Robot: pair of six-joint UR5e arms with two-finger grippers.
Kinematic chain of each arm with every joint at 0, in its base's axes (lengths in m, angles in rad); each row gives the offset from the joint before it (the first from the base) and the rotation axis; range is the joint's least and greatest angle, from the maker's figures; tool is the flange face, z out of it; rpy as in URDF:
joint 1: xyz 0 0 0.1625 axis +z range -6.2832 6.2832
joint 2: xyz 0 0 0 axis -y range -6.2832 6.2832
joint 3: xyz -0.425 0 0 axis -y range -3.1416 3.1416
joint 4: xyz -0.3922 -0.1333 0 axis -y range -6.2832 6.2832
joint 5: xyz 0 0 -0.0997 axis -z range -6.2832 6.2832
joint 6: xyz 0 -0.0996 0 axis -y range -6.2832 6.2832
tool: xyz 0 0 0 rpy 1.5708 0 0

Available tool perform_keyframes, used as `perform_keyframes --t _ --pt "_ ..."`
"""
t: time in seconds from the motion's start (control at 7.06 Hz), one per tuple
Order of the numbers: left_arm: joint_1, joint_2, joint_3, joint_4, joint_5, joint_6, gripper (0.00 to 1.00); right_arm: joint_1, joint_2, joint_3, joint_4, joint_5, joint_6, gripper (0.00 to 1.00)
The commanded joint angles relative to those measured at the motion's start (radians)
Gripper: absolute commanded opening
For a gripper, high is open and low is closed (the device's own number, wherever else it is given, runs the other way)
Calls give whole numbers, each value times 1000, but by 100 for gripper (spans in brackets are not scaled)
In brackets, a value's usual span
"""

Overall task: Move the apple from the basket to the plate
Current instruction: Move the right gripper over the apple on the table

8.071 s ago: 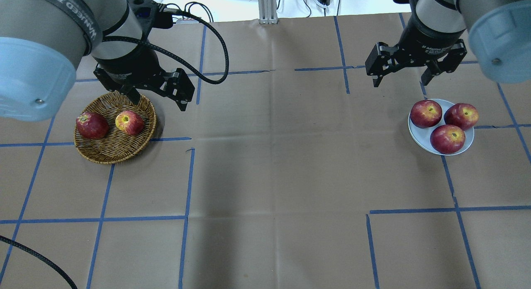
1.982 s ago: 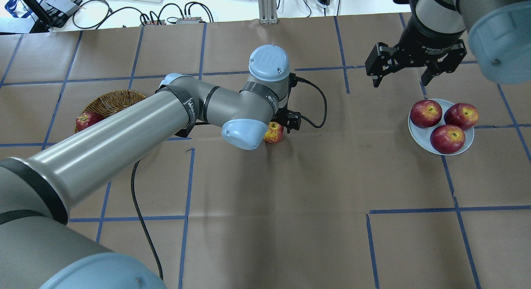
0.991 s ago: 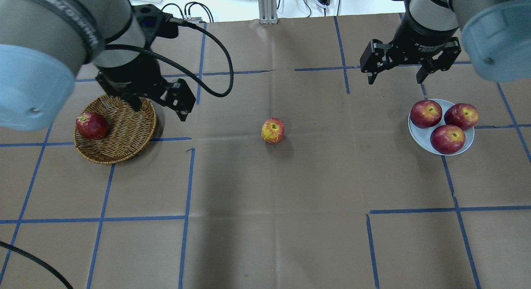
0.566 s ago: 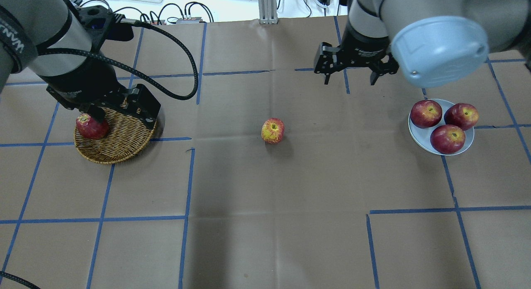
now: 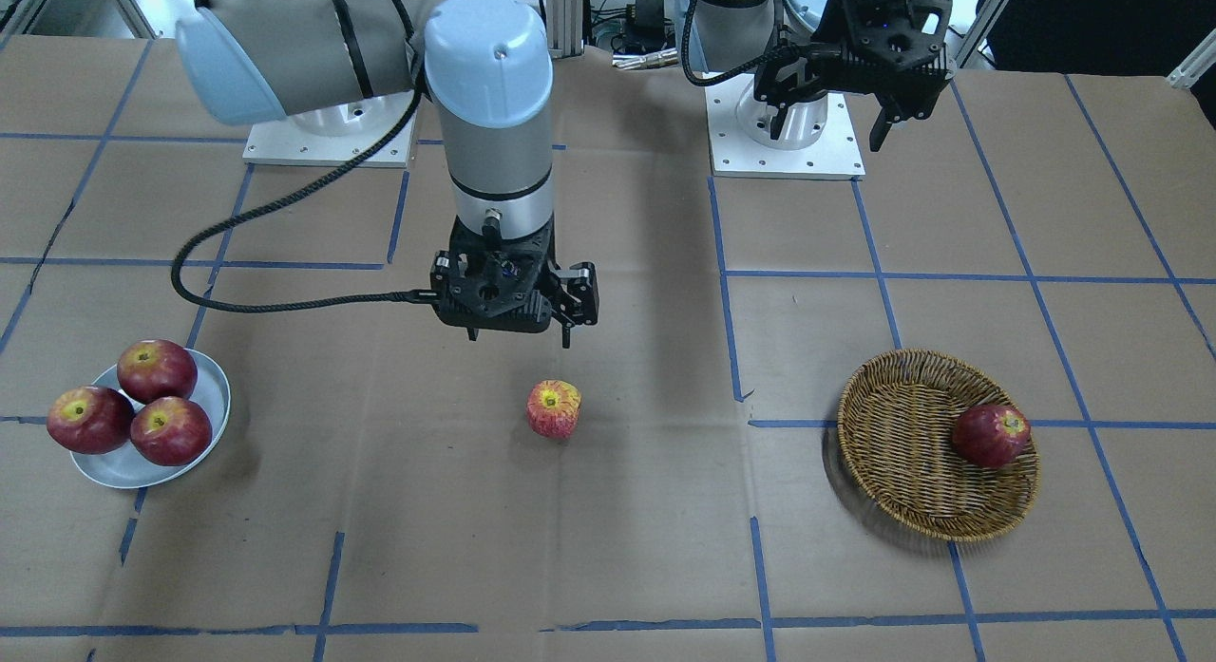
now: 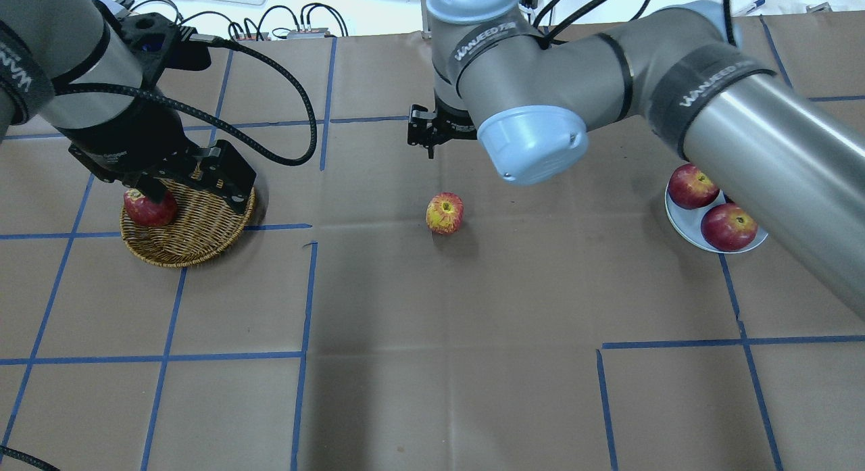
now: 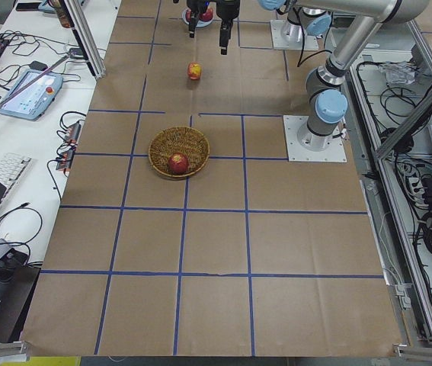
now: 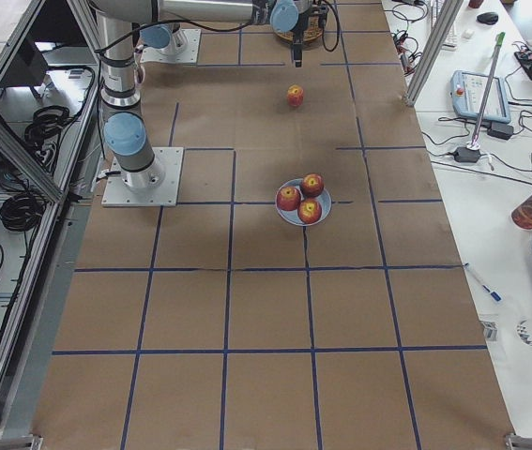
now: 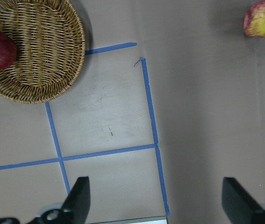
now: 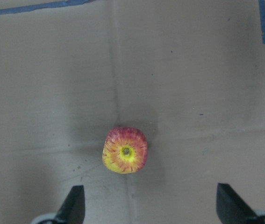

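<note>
Three dark apples already crowd plate, so slot's tight. Right gripper, jaws wide open, hovers above apple sitting mid-table btwn basket and plate; off-centre squeeze could roll it. Left gripper open by basket

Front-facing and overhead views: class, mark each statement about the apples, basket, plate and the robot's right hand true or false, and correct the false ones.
1. The pale streaky apple lies on the bare table, between the basket and the plate. True.
2. The basket holds two apples. False: it holds one dark red apple.
3. The plate carries three dark red apples. True.
4. The right hand is shut on the pale streaky apple. False: it hangs open near the apple and does not touch it.
</note>
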Motion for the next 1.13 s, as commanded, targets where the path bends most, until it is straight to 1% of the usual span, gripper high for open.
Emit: perform_keyframes --t 0.0,0.14,0.28,0.42,0.57,0.71,0.99 --pt "0 -18 10 0 -8 -13 99 23 90 13 -56 3 6 100" --pt "-2 -13 4 0 -6 -13 99 23 107 36 -58 5 2 100" --pt "-2 -9 -2 0 -8 -13 99 23 118 67 -99 3 1 100" --pt "-2 -13 -2 0 -8 -15 99 23 142 88 -187 1 5 100" --pt "-2 -10 -2 0 -8 -15 99 23 171 96 -228 1 6 100" --pt "-2 -9 -3 0 -9 -15 99 23 194 99 -246 0 6 100" --pt "-2 -7 -5 0 -11 -15 99 25 219 111 -248 1 9 100"
